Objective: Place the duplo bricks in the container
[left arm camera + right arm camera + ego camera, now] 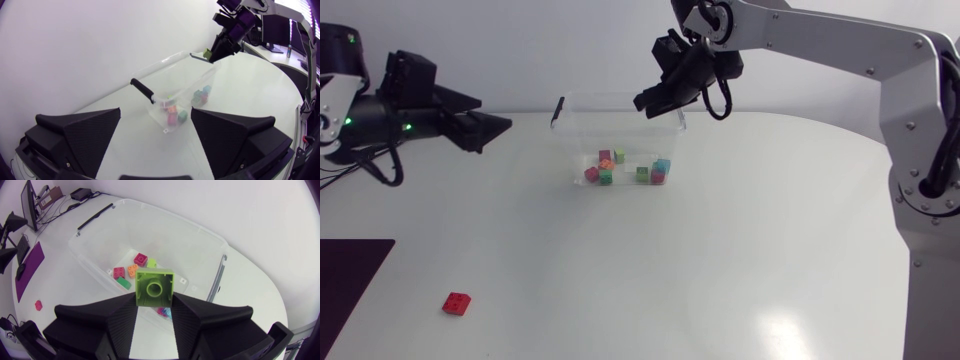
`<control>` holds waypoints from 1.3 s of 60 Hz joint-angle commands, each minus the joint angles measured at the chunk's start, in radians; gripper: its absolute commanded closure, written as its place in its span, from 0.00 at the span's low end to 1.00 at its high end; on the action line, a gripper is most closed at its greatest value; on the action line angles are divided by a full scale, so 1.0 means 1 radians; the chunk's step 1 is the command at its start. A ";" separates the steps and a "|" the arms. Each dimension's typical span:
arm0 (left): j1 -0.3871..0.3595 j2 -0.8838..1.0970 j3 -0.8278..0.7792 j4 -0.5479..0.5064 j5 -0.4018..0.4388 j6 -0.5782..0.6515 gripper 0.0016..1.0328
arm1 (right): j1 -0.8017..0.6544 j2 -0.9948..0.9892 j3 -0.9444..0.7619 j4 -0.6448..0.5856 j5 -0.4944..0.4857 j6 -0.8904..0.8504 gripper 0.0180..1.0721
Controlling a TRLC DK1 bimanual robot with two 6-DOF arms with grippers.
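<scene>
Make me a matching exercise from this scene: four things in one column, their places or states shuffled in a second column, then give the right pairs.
1. red brick
2. lime-green brick
3. left gripper
4. container

A. clamped in the right gripper
B. open, holding nothing
C. alone on the table, outside the container
D. has several bricks inside

Pairs: 1-C, 2-A, 3-B, 4-D
</scene>
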 commanded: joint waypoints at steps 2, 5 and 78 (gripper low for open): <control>0.065 -0.105 -0.119 -0.016 0.051 0.035 0.04 | -0.009 0.034 0.053 -0.005 0.008 0.025 0.70; 0.097 -0.148 -0.168 -0.024 0.071 0.050 0.04 | -0.009 0.040 0.065 -0.008 0.009 0.025 0.70; 0.277 -0.185 -0.435 -0.120 0.174 0.204 0.05 | -0.009 0.058 0.228 -0.169 0.031 0.060 0.04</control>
